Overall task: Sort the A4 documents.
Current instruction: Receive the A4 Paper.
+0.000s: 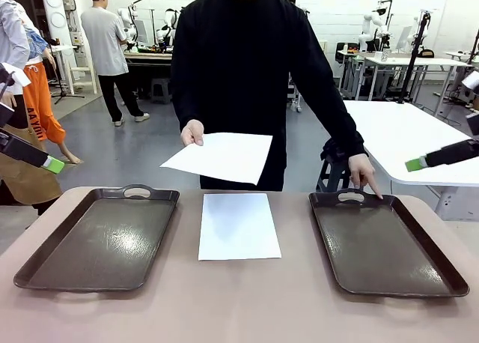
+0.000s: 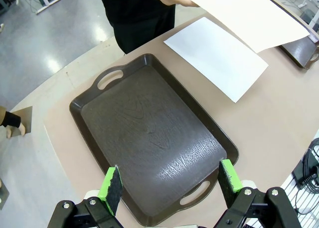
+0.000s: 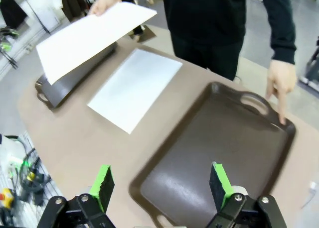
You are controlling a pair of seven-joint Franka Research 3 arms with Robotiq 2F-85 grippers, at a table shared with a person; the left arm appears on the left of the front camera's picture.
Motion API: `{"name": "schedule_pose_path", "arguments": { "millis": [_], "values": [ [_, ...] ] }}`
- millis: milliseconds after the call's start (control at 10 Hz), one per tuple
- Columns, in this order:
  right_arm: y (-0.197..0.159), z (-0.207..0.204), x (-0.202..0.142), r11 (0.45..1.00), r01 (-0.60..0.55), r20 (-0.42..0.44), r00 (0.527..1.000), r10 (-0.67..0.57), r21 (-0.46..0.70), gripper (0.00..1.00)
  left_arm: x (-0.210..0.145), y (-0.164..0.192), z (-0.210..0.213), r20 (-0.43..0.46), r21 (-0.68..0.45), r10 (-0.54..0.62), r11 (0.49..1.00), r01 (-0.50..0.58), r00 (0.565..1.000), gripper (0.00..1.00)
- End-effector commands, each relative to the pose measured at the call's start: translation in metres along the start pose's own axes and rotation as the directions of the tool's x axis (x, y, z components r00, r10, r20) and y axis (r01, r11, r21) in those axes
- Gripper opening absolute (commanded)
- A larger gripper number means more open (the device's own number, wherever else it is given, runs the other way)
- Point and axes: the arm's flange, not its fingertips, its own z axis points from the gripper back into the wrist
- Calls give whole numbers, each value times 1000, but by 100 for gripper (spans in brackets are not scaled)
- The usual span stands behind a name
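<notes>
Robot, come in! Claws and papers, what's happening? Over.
Left gripper open, right gripper open. One sheet on table between left tray and right tray, second sheet in person's hand. Other hand touching right tray.

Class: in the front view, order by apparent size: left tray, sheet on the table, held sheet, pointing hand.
1. left tray
2. sheet on the table and held sheet: alike; the held one is tilted, so unranked
3. pointing hand

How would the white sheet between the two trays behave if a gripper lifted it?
Probably floppy: the sheet looks thin. It lies flat on the table, so its edge seems hard to pinch. Likely light; the person's hand holds a second sheet by one edge.
</notes>
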Motion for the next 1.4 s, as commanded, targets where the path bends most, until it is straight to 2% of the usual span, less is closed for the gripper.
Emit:
{"name": "schedule_pose_path", "arguments": {
  "millis": [0,200,300,400,500,700,800,1000,1100,1300],
  "values": [
    [-14,-42,41,971,191,-1,981,-193,141,100,-1,1,0,3,2,-3,1000,3,1000,100],
    [-18,-93,61,900,350,-51,936,-349,260,100,-1,1,0,3,2,-3,1000,3,1000,100],
    [-18,-115,68,847,417,-83,907,-414,330,100,-1,1,0,3,2,-3,1000,3,1000,100],
    [-13,-138,76,791,498,-93,861,-500,356,100,-1,1,0,3,2,-3,1000,3,1000,100],
    [-8,-151,75,755,539,-115,834,-539,373,100,-1,1,0,3,2,-3,1000,3,1000,100],
    [6,-192,72,643,643,-181,751,-634,416,100,-1,1,0,3,2,-3,1000,3,1000,100],
    [12,-209,70,580,682,-232,714,-661,445,100,-1,1,0,3,2,-3,1000,3,1000,100],
    [14,-241,67,473,712,-303,671,-677,519,100,-1,1,0,3,2,-3,1000,3,1000,100],
    [17,-249,68,436,717,-309,654,-691,544,100,-1,1,0,3,2,-3,1000,3,1000,100],
    [29,-270,71,406,734,-341,636,-692,545,100,-1,1,0,3,2,-3,1000,3,1000,100]
  ]
}}
